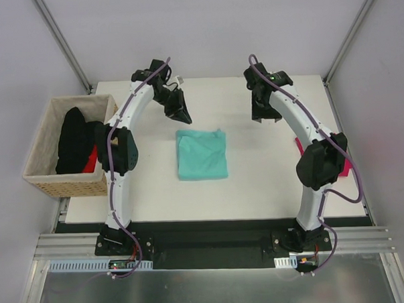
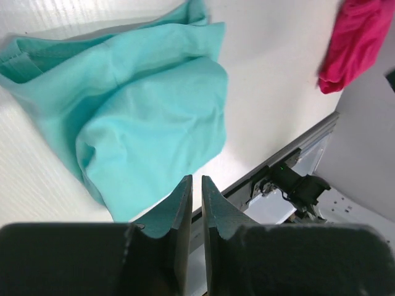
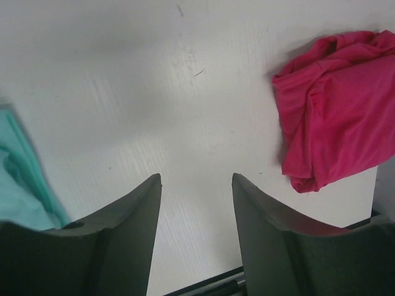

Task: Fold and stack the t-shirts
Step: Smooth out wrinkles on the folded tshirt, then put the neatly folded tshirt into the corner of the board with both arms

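Centre of top view: teal shirt [image 1: 201, 154], folded square, likely the stack's base; right table edge, pink shirt [image 3: 336, 108], already folded; left gripper [image 2: 197, 182] pinched closed on nothing, right gripper [image 3: 196, 185] spread, empty, both raised clear.

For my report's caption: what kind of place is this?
Likely a robotics lab test cell: a white table enclosed by plain walls, a metal mounting rail at its near edge, and a wicker basket.

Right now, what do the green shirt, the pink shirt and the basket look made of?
Green shirt: soft matte cloth, likely cotton knit; it creases. Pink shirt: similar cloth, folded in layers. Basket: apparently woven wicker or straw; tan textured walls.
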Controlling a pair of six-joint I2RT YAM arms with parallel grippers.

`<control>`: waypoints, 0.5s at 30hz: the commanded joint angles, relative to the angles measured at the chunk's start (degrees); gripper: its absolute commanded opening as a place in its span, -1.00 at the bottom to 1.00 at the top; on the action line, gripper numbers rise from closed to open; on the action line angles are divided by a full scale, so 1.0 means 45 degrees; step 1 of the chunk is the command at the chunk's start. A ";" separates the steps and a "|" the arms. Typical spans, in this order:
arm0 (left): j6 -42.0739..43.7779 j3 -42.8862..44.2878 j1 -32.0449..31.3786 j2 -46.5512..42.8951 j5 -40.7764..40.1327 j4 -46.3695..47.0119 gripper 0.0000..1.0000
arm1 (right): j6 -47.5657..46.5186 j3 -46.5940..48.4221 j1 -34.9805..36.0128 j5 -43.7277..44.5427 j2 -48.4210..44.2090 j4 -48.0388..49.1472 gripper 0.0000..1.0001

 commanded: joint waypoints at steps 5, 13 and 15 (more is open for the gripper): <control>-0.0394 -0.0490 0.0018 -0.2057 0.0086 -0.0062 -0.79 | 0.0159 -0.1518 -0.2530 -0.0040 -0.0558 0.1435 -0.13; -0.0492 -0.1233 0.0037 -0.2644 -0.0422 -0.0062 -0.79 | -0.0173 -0.1459 -0.4875 0.0292 0.0184 0.1630 -0.14; -0.0589 -0.1214 0.0057 -0.2625 -0.0442 -0.0042 -0.79 | -0.0290 -0.1479 -0.5284 0.0409 0.0321 0.1650 -0.14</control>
